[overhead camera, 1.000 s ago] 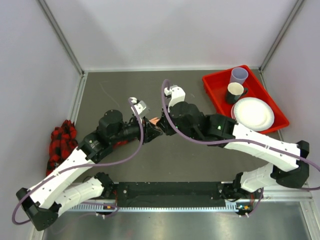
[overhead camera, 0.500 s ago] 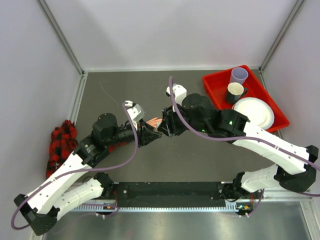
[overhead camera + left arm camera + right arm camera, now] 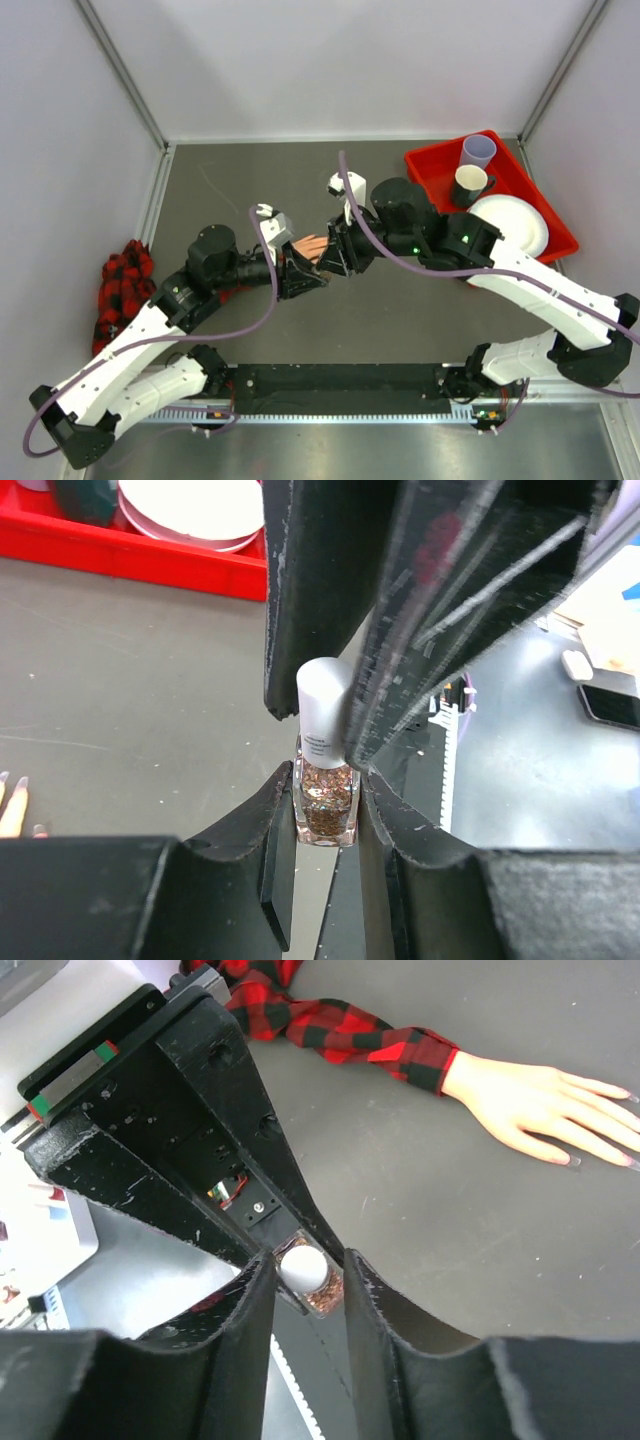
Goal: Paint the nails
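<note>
Two-handed: clamps the polish bottle [image 3: 325, 815] in left gripper [image 3: 325, 795]; flanks its white cap [image 3: 325, 715] with right gripper [image 3: 305, 1265], pinching or loose, cannot tell. Leaves nails [image 3: 632, 1161] flat on table [image 3: 450, 1240].

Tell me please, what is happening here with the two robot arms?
The left gripper is shut on a small nail polish bottle and holds it upright. The right gripper has its fingers on either side of the bottle's white cap, apparently to unscrew it; whether they pinch it is unclear. The mannequin hand in its plaid sleeve lies flat on the table nearby, with no brush near its nails.
</note>
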`<state>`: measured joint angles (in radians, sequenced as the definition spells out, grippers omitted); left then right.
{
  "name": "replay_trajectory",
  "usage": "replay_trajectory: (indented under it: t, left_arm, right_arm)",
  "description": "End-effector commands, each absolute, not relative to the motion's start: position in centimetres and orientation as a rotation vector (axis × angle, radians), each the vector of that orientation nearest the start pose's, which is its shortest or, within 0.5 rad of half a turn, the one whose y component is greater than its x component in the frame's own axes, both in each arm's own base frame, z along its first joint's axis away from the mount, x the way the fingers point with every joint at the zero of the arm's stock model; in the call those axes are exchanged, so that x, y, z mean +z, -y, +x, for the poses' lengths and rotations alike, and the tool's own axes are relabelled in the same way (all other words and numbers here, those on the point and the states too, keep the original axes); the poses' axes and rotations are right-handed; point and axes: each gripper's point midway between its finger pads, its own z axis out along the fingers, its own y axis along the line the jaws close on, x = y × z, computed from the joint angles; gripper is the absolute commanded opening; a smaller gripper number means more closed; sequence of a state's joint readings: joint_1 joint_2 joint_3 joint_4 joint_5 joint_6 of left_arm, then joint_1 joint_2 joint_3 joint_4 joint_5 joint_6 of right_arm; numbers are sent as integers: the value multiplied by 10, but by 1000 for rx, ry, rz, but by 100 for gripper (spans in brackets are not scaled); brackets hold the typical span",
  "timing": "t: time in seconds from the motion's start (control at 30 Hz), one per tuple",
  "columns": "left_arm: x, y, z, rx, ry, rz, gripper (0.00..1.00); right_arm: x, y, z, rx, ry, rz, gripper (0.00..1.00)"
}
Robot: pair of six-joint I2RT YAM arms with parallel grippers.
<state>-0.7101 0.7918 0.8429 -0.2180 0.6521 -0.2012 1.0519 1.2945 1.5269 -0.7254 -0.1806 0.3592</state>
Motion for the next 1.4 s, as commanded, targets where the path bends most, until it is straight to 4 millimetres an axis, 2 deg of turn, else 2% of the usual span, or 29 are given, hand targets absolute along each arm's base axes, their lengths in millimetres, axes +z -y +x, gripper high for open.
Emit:
replay_trajectory:
  t: [0.0,0.1,0.27,0.37,0.47,0.5,0.53,0.57,0.6,0.67,0.7,0.73,0.77,0.8,0.83,0.87,0.9,0.93,1.03,1.07,1.2,1.27,1.3,1.33,1.37]
  left_arm:
    - [316,268,129,-1255,-1513,979,0]
    - [315,269,126,-1263,-1512,1003,0]
    - [312,269,123,-1267,-1522,1033,0]
    - [310,268,128,-1237,-1544,1018,0]
    - [310,260,147,-1125,-1590,922,33]
    - [309,253,160,-1049,-1616,855,51]
    - [311,249,164,-1019,-1620,822,81]
    - [315,245,165,-996,-1606,797,99]
    - [316,240,171,-960,-1605,764,99]
    - [321,232,174,-922,-1592,722,99]
    - [322,229,175,-907,-1591,707,99]
    - [324,224,179,-876,-1590,674,99]
    - [327,220,179,-866,-1577,659,99]
    - [328,217,179,-855,-1573,643,99]
    - [327,214,182,-840,-1570,623,99]
    - [331,211,179,-841,-1551,612,99]
    - [334,210,179,-844,-1540,601,99]
    - [331,209,178,-845,-1541,599,99]
    - [331,208,175,-855,-1533,592,99]
    - [331,207,174,-857,-1532,592,99]
    - [326,209,172,-877,-1552,595,99]
    - [327,210,169,-889,-1550,600,99]
    - [326,210,168,-895,-1549,601,99]
    - [325,209,168,-896,-1551,600,99]
    - [325,209,167,-898,-1549,598,99]
  right_arm:
    - [366,-345,144,1074,-1936,-881,29]
    - [366,-344,142,1074,-1934,-908,22]
    - [365,-344,134,1110,-1933,-982,0]
    - [363,-342,133,1104,-1935,-993,0]
    - [363,-336,148,1029,-1929,-903,0]
    - [360,-333,152,1007,-1928,-870,0]
    - [360,-327,163,947,-1926,-811,0]
    - [358,-323,170,915,-1930,-773,0]
    - [350,-320,175,875,-1944,-747,0]
    - [351,-305,195,761,-1920,-640,0]
    - [337,-298,203,691,-1939,-612,0]
    - [338,-283,220,586,-1913,-513,0]
    - [333,-274,228,524,-1906,-463,0]
    - [309,-263,236,436,-1932,-429,0]
    - [303,-243,250,310,-1914,-331,0]
    - [304,-235,256,297,-1881,-243,0]
    - [280,-224,259,233,-1904,-217,0]
    - [276,-209,268,176,-1889,-136,0]
    - [253,-183,278,75,-1839,1,0]
    - [247,-178,281,58,-1828,26,0]
    - [201,-164,296,34,-1870,117,0]
    - [188,-155,302,-10,-1886,152,0]
    - [174,-151,304,-38,-1909,151,0]
    - [172,-156,307,-2,-1907,157,0]
    - [167,-152,310,-4,-1909,171,0]
